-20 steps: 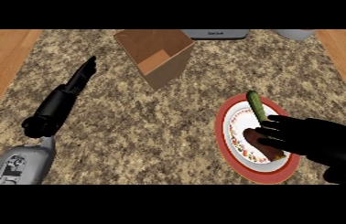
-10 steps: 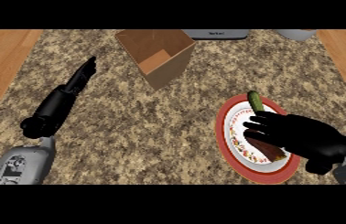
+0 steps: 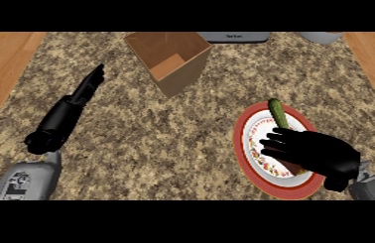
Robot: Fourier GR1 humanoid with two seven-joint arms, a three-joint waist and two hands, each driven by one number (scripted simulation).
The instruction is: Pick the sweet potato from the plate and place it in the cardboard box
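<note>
Even, bright light from above; the cardboard box [image 3: 170,61] throws a faint shadow.

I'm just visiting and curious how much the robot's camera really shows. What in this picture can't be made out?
- The brown sweet potato: mostly hidden in the head view under the black right robot hand over the red-rimmed round plate; whether it is gripped cannot be told.
- Part of the bottom of the open brown cardboard box: its own walls hide it.
- The grey items at the counter's far edge: cut off by the picture's top.
- The long green vegetable: its near end is covered by the hand.
</note>
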